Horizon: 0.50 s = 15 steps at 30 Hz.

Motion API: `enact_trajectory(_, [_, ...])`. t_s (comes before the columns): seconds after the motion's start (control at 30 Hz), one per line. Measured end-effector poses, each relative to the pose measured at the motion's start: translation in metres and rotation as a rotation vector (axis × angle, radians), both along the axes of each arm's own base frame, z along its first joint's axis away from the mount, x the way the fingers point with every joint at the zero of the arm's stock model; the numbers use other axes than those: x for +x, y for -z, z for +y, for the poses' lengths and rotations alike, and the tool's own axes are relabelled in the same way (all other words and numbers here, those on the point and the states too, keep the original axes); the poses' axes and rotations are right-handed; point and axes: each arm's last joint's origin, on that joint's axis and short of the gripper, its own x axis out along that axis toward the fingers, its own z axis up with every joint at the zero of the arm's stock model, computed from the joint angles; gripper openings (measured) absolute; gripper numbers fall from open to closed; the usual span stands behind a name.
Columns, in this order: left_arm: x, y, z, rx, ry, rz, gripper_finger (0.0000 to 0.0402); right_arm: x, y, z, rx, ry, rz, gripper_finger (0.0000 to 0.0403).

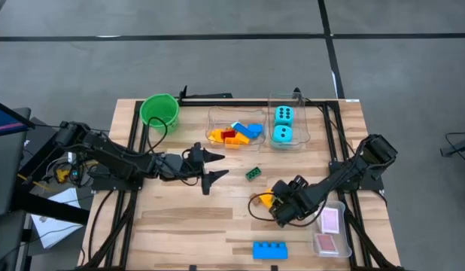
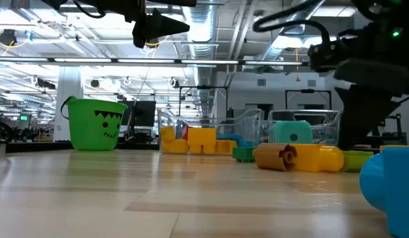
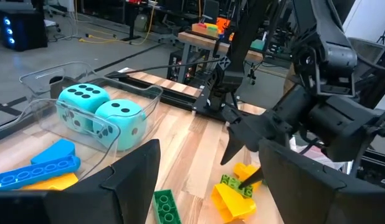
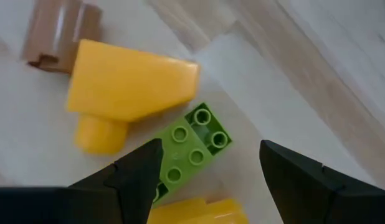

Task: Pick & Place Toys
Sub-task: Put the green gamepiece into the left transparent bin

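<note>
Studded plastic blocks lie under the right gripper [image 4: 205,174], whose fingers spread wide and empty over a glossy light-green brick [image 4: 189,149] beside a smooth yellow wedge-shaped block [image 4: 127,84] on the wooden table [image 1: 180,218]. The left gripper [image 1: 217,165] hangs open and empty mid-table. Behind, one clear tub [image 1: 217,119] holds mixed blocks, another [image 1: 302,120] two cyan dice [image 1: 283,124].

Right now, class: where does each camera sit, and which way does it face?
High: overhead, looking down on the table and both arms.
Low: at tabletop height, facing the green bucket.
Left wrist: above the left tool, facing the cyan dice.
Right wrist: above the right tool, over the light green block.
Shared: both wrist views show that block.
</note>
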Motion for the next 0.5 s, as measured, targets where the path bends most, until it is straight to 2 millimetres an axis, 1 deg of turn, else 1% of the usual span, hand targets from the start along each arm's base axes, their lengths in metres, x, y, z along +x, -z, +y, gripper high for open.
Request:
enact_trajectory(0.3, [0.000,0.000,0.000,-0.015,-0.002,-0.003,0.0270,-0.002,0.002,-0.004,-0.011,0.019,0.007,0.0263])
enact_trajectory(0.5, [0.000,0.000,0.000,-0.015,-0.002,-0.003,0.0270,-0.003,0.002,-0.014,-0.096,0.039,0.026,0.0263])
